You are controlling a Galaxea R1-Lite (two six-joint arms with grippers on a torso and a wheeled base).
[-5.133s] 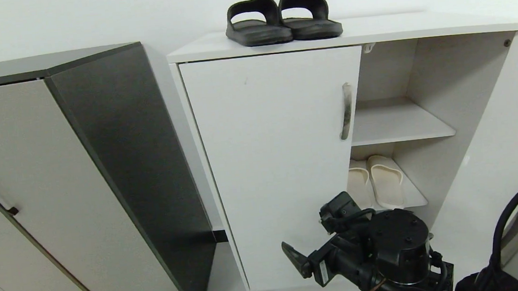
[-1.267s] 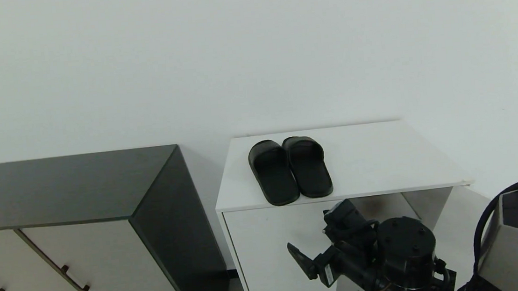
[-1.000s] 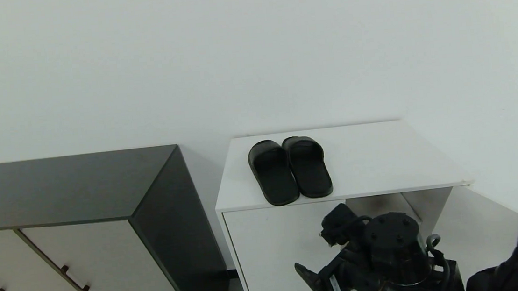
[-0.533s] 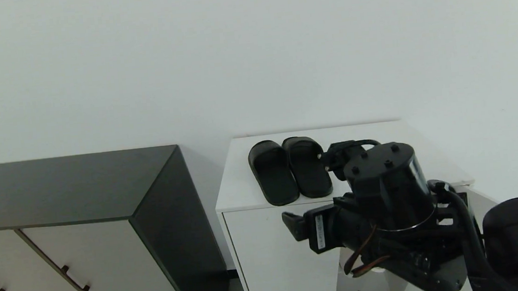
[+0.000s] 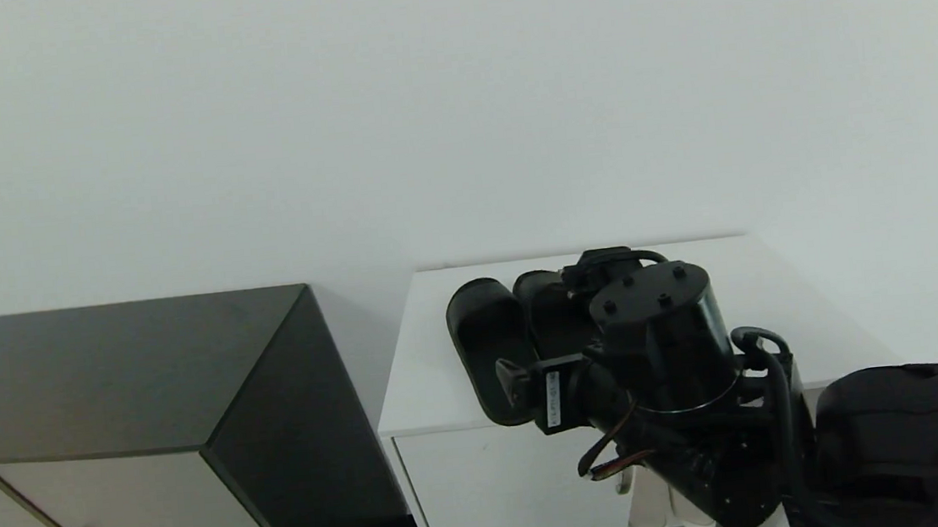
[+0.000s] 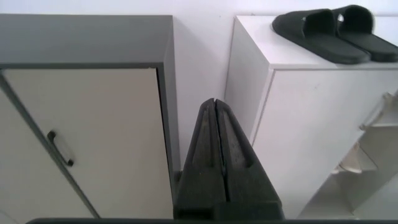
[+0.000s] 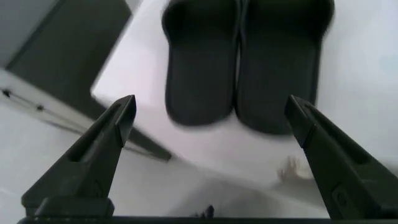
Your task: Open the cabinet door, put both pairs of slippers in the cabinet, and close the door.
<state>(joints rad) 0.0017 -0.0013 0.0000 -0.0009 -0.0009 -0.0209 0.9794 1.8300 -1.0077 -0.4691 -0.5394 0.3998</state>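
Black slippers (image 7: 199, 74) atop cabinet (image 5: 419, 370), cream pair (image 5: 665, 510) inside

Right arm (image 5: 663, 348): we log it raised close in front of the head camera, with the round wrist housing facing us and the forearm running off toward the lower right.

Right gripper (image 7: 210, 106): fingers (image 7: 93, 155) spread wide and gripping nothing, tips pointing forward and down.

Left gripper (image 6: 215, 124): we note both fingers pressed flat together along their whole length, tips meeting. It holds nothing and points straight ahead.
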